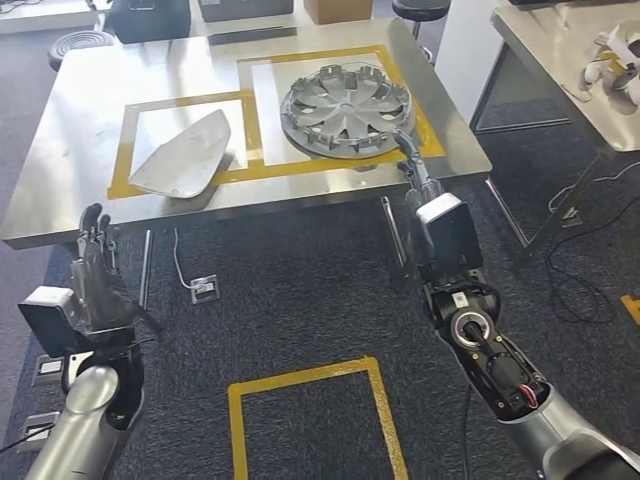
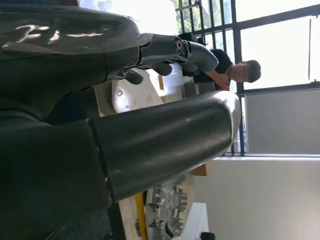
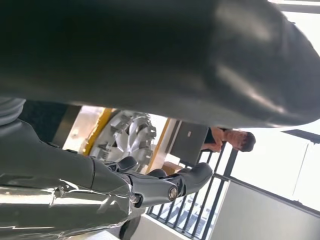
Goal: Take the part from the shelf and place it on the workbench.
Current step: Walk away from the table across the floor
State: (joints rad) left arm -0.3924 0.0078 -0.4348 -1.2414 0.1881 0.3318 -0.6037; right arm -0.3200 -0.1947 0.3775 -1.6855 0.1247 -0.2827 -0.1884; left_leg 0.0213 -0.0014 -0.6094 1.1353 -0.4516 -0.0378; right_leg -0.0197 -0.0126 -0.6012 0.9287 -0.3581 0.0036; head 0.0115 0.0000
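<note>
Steel workbench [image 1: 75, 120]: wheel cover [image 1: 347, 105] at 1 o'clock, grey panel [image 1: 183, 155] at 11.
Wrist views: person [image 3: 230, 140] by window.
Left hand [image 1: 96, 275]: upright, fingers apart, empty.
Right hand [image 1: 411, 165]: short of cover, open, empty.

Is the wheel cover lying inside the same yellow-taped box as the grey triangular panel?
No: the wheel cover fills the larger right-hand box, while the grey triangular panel lies in the left one.

I'm looking into a workshop or test lab: steel workbenches [image 1: 75, 180] standing on grey carpet [image 1: 302, 290], yellow tape squares [image 1: 309, 378] marking zones, stools [image 1: 420, 10] sitting at twelve o'clock.
</note>
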